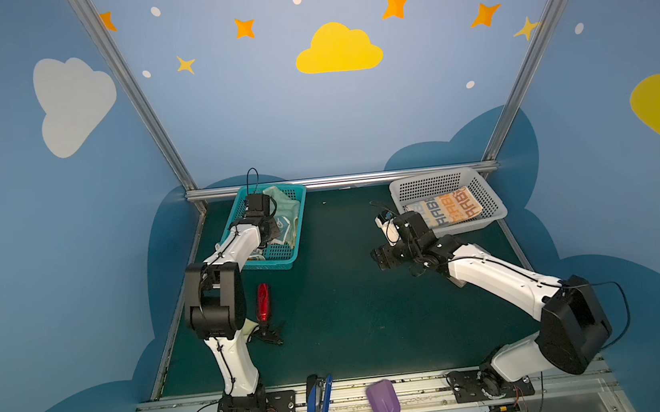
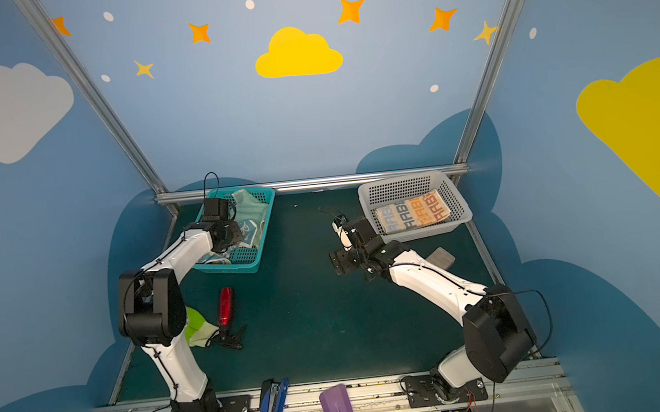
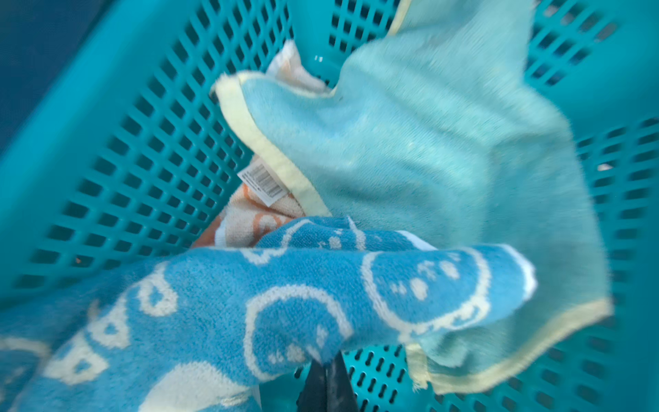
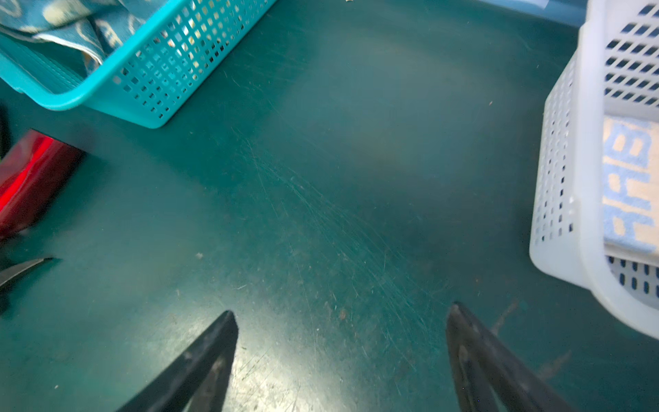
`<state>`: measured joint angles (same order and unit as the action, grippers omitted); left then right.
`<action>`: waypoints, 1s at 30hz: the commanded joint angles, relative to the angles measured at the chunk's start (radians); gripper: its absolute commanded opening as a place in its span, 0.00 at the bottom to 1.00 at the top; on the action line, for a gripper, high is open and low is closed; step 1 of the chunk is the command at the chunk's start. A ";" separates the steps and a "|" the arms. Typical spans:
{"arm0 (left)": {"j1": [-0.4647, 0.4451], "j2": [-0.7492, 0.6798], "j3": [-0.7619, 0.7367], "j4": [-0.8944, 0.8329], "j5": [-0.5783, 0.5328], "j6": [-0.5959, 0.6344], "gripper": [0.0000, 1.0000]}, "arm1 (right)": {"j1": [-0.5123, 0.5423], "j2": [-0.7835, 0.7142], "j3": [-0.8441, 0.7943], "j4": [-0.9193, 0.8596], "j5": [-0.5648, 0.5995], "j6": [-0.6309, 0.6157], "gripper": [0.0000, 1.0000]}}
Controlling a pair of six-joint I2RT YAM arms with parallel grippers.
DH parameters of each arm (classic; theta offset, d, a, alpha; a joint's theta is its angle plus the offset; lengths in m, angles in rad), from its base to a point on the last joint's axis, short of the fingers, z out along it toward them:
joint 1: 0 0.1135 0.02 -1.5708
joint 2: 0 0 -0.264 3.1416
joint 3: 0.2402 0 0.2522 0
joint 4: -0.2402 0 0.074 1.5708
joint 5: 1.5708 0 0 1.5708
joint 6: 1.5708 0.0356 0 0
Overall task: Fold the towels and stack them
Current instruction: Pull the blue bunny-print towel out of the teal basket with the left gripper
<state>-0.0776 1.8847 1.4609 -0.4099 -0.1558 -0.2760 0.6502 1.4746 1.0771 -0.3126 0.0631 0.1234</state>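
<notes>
- Your left gripper (image 3: 326, 360) is closed tight, pinching an edge of the blue towel (image 3: 285, 285).
- That towel lies in the teal basket (image 3: 124, 142) at far left. The mint towel (image 3: 428, 160) is draped beside it, and the orange towel (image 3: 249, 217) is partly hidden under them.
- Your right gripper (image 4: 342, 310) hangs wide open and empty over bare mat (image 4: 321, 178), between the two baskets.
- The lettered towel (image 1: 443, 207) lies folded in the white basket (image 1: 426, 186), far right.
- A red object (image 1: 263, 302) lies on the mat, on the near side of the teal basket.
</notes>
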 commanded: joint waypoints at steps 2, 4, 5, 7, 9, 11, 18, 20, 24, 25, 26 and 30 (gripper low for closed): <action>-0.002 -0.127 -0.001 0.000 0.068 0.048 0.04 | 0.011 0.035 0.043 -0.051 0.007 0.026 0.86; -0.008 -0.178 0.001 -0.002 0.117 0.069 0.04 | 0.012 0.049 0.054 -0.058 0.004 0.031 0.86; -0.012 -0.202 0.001 0.000 0.140 0.076 0.04 | 0.014 0.053 0.057 -0.058 0.003 0.034 0.86; -0.026 -0.260 -0.004 0.010 0.192 0.094 0.04 | 0.017 0.064 0.064 -0.056 -0.004 0.037 0.86; -0.045 -0.316 -0.021 0.033 0.241 0.108 0.04 | 0.019 0.069 0.067 -0.050 -0.011 0.041 0.86; -0.075 -0.366 -0.031 0.042 0.279 0.129 0.04 | 0.020 0.071 0.067 -0.040 -0.018 0.042 0.86; -0.222 -0.518 -0.052 0.035 0.413 0.189 0.04 | 0.022 0.018 0.029 0.026 -0.046 0.003 0.85; -0.261 -0.542 -0.055 0.021 0.445 0.190 0.04 | 0.022 -0.013 0.009 0.042 -0.044 -0.011 0.85; -0.331 -0.564 -0.105 0.043 0.512 0.155 0.04 | 0.022 -0.085 -0.036 0.063 -0.037 -0.042 0.85; -0.345 -0.562 -0.119 0.053 0.518 0.143 0.04 | 0.023 -0.107 -0.048 0.064 -0.039 -0.049 0.85; -0.356 -0.554 -0.130 0.056 0.517 0.130 0.04 | 0.023 -0.126 -0.059 0.063 -0.046 -0.057 0.84; -0.382 -0.505 -0.175 0.096 0.512 0.076 0.04 | 0.025 -0.199 -0.118 0.089 -0.151 -0.076 0.79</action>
<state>-0.4522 1.3468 1.3144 -0.3542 0.3328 -0.1539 0.6674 1.3193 0.9974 -0.2607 -0.0048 0.0788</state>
